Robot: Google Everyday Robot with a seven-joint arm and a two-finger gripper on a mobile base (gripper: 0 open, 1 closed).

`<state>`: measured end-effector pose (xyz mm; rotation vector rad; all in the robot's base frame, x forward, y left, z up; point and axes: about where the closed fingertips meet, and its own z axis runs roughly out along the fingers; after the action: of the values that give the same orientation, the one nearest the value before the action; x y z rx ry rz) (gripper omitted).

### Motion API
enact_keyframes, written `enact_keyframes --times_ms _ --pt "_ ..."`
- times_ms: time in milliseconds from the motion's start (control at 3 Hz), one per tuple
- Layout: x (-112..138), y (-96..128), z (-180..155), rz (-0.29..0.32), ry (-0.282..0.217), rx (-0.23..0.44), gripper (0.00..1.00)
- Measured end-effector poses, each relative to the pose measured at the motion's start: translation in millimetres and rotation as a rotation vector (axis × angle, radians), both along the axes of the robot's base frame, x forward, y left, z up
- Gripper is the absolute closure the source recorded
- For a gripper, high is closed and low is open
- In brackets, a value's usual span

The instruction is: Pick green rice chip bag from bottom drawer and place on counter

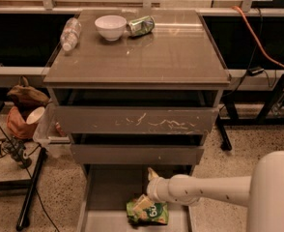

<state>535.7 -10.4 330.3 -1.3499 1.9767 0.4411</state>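
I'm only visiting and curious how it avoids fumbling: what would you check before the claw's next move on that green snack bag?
1. The bottom drawer is pulled out: ok.
2. The green bag lies in plain sight on the drawer floor: ok.
3. The claw is right over the bag and open: ok.
4. Bag gripped: not ok, the claw has not yet closed on it.
5. Room on the counter: ok; the bottle, bowl and can sit at the back.
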Motion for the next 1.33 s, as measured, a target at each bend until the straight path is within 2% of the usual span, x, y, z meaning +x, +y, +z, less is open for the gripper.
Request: enact_keyframes --times_ms 333,667,1333 --pt "0.2 1.4 -54.0 -0.058 0.002 0.001 0.00" --pt "1.1 7.7 -93.5 -0.085 0.008 0.015 0.00" --pt "9.8 12.6 -141.5 -0.099 0.028 0.041 0.00"
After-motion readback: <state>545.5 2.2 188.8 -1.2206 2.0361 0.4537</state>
